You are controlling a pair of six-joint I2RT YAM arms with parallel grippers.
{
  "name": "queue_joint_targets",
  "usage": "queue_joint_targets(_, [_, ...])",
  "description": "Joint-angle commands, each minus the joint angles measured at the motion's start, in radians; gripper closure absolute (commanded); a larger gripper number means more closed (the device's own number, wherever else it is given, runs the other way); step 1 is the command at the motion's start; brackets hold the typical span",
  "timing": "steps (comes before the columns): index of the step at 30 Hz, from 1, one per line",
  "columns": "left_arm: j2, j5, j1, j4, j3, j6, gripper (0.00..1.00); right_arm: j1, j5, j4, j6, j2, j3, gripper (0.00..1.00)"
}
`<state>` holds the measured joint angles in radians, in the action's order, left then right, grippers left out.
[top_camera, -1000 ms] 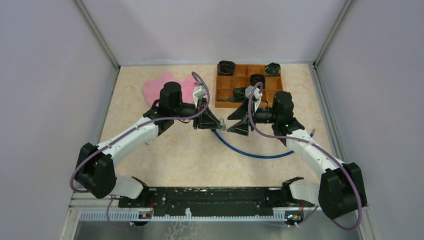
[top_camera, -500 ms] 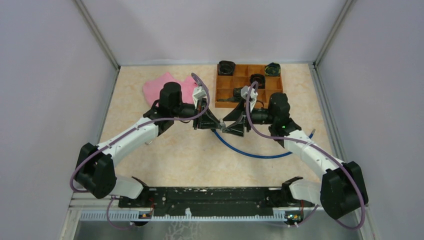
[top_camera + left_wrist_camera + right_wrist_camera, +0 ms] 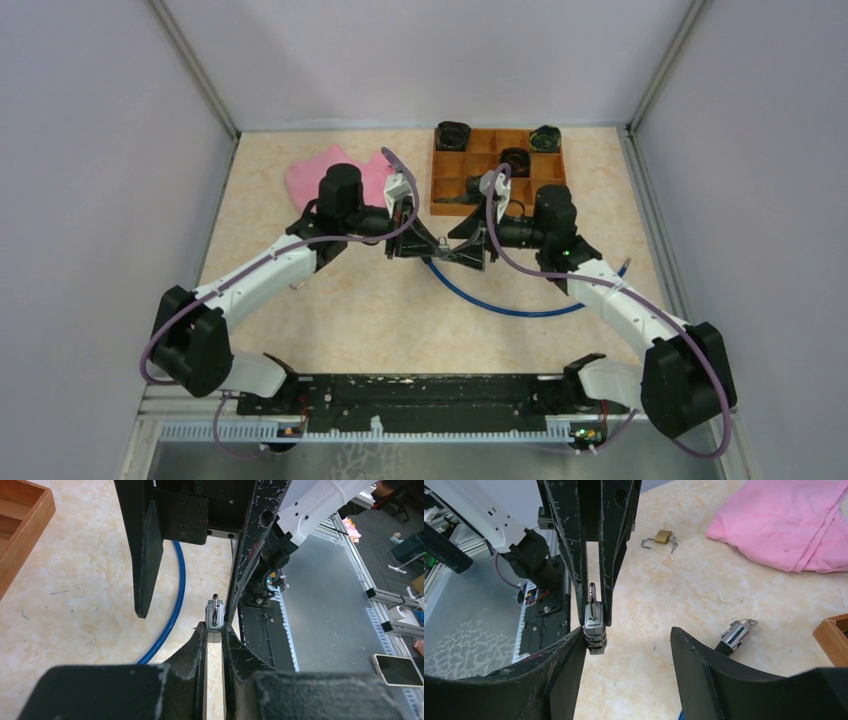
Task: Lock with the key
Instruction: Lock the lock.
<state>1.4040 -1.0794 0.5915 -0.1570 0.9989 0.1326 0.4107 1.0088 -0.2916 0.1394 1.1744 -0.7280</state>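
A small silver padlock (image 3: 595, 625) with number dials and a raised shackle hangs above the table, pinched at its top by my left gripper (image 3: 214, 627), which is shut on it. My right gripper (image 3: 626, 632) faces it with its jaws wide open. Its left finger (image 3: 569, 650) touches the side of the padlock (image 3: 215, 615), and the other finger stands well clear. In the top view the two grippers meet at mid-table (image 3: 452, 250). A brass padlock (image 3: 664, 536) with an open shackle lies further off, with a small key (image 3: 672, 545) beside it.
A blue cable (image 3: 465, 296) loops over the table under the grippers, its chrome lock head (image 3: 736, 635) lying near my right finger. A wooden compartment tray (image 3: 446, 170) with dark objects stands behind. A pink cloth (image 3: 315, 175) lies at the back left.
My right gripper has moved left toward the left gripper, and its open jaws now reach the held padlock. The left arm has stayed still.
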Motion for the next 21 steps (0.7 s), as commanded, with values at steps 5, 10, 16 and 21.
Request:
queue_joint_targets(5, [-0.031,-0.069,0.000,0.008,0.000,-0.066,1.00,-0.039,-0.036,-0.023,0.004,0.016,-0.060,0.39])
queue_joint_targets(10, [-0.034,-0.084,0.005,0.028,0.010,-0.088,1.00,-0.054,-0.063,-0.021,0.011,0.019,-0.060,0.41])
queue_joint_targets(16, [-0.038,-0.093,0.005,0.045,0.016,-0.106,1.00,-0.078,-0.069,-0.003,-0.003,0.023,-0.067,0.42])
queue_joint_targets(21, [-0.039,-0.092,0.005,0.046,0.015,-0.111,1.00,-0.090,-0.050,0.000,-0.010,0.019,-0.064,0.42])
